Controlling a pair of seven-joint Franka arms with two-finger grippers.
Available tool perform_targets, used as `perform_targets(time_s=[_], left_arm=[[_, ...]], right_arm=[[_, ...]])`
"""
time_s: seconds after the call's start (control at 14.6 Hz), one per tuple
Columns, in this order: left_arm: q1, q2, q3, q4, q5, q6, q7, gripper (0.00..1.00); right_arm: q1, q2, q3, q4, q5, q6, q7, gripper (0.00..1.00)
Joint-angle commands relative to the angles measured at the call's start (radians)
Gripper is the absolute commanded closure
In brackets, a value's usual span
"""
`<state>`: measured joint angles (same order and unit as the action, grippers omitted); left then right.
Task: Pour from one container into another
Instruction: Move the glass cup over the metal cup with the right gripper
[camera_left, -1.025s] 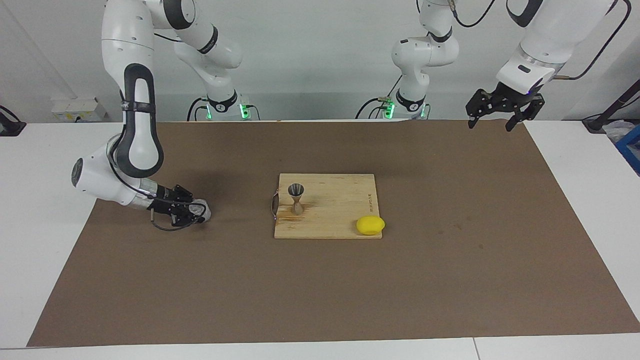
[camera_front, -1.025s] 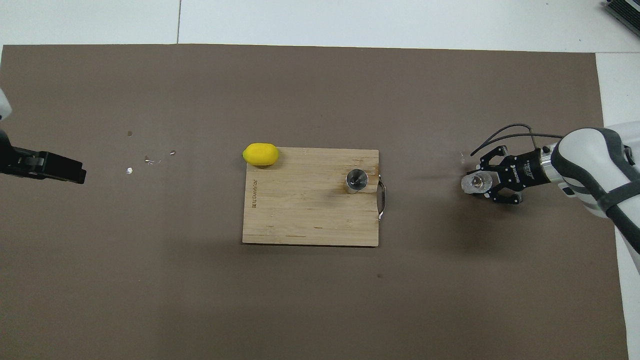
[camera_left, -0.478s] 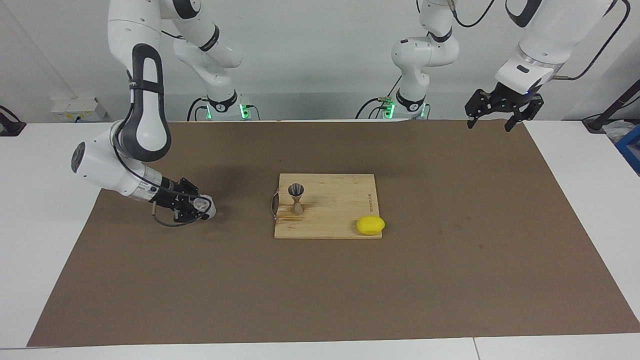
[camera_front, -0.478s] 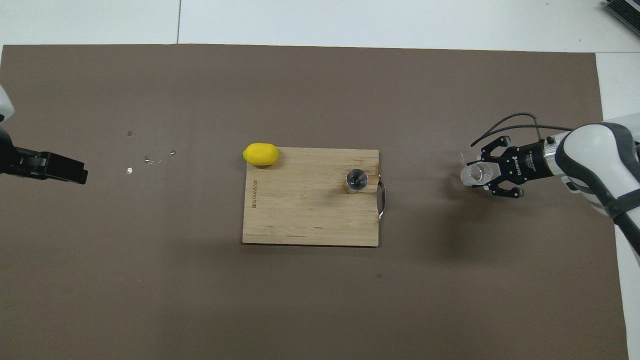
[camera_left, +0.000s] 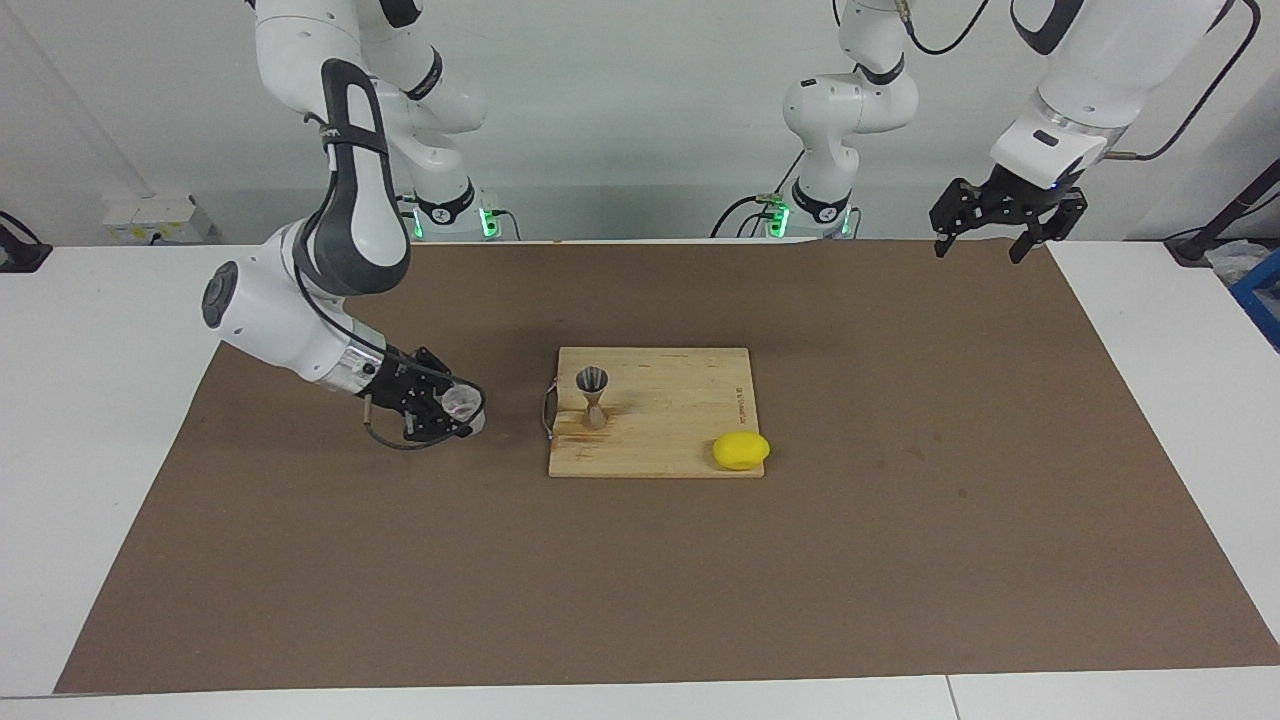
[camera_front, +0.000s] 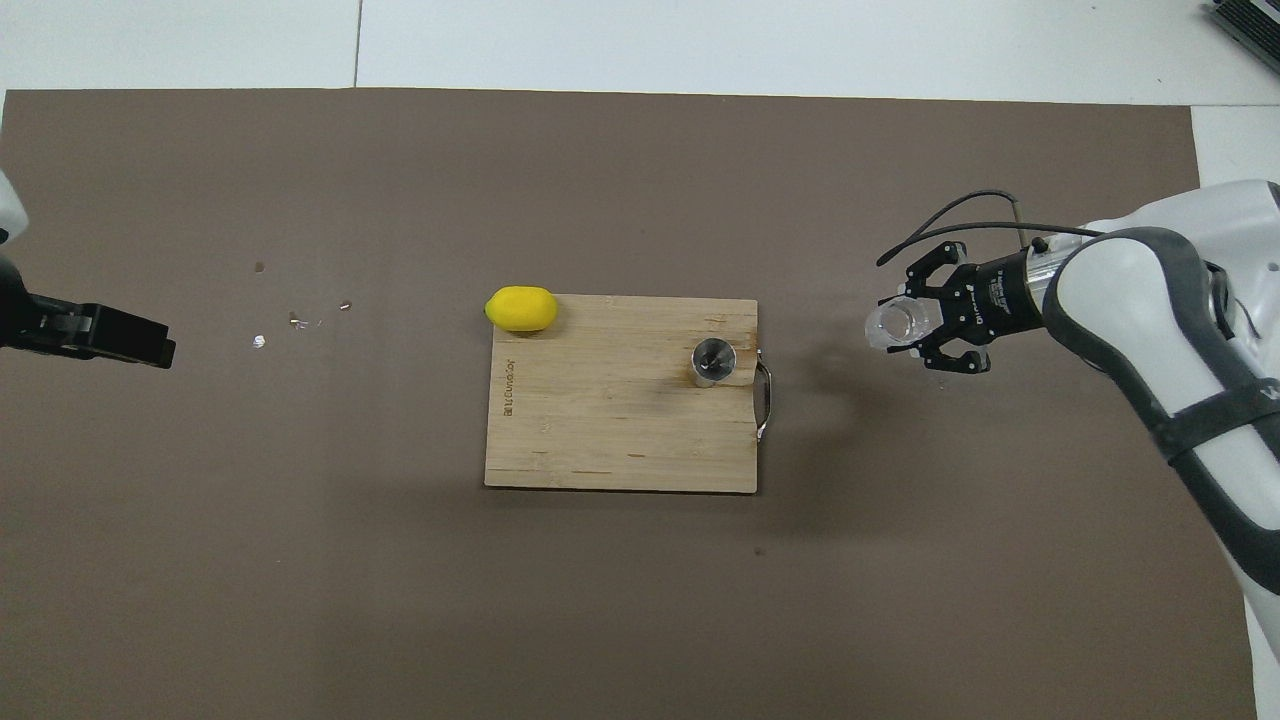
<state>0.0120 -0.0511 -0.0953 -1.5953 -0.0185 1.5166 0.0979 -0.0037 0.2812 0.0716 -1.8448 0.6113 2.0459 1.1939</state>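
- The right hand (camera_left: 455, 410) was clenched on the small clear cylindrical cup (camera_left: 463, 404), holding it over the brown mat (camera_left: 900, 500) at the right arm's end of the white table (camera_left: 80, 400), short of the board and apart from it.
- The cup looked tilted, its long axis slanting and its open mouth turned partly toward the board; whether anything was in it could not be told.
- The relation that counted: in the overhead view, the silvery hourglass-shaped metal jigger (camera_left: 593, 396) stood at about eight to nine o'clock from the cup, upright, mouth up. The right hand was by far the nearer one to it.
- The jigger stood on the pale wooden cutting board (camera_left: 680, 400), near the edge that carries the metal handle, the edge facing the cup.
- A yellow lemon (camera_left: 741, 450) lay at the board's corner, at about ten o'clock from the jigger in the overhead view, well apart from it.
- The left hand (camera_left: 980, 245) hung released, fingers spread, over the mat's edge at the left arm's end, waiting.
- Counted: one cup, one jigger, one board, one lemon, two hands.
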Motion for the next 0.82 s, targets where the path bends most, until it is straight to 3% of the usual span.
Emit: perform_targets(time_s=[0.0,0.27,0.55,0.75], left_arm=[[0.008,-0.013,-0.004,-0.015,0.011,-0.007,0.009,0.0],[0.008,-0.013,-0.004,-0.015,0.011,-0.007,0.009,0.0],[0.008,-0.013,-0.004,-0.015,0.009,-0.007,0.009,0.0],[0.008,-0.013,-0.004,-0.015,0.011,-0.007,0.009,0.0]], right_arm=[[0.063,0.007,-0.003,0.053,-0.051,0.017,0.087,1.0],[0.142,0.019,0.0,0.108,-0.209,0.031,0.248,1.0],[0.223,0.018,-0.001,0.113,-0.324,0.059,0.294,1.0],[0.251,0.015,-0.003,0.11,-0.35,0.057,0.312,1.0]])
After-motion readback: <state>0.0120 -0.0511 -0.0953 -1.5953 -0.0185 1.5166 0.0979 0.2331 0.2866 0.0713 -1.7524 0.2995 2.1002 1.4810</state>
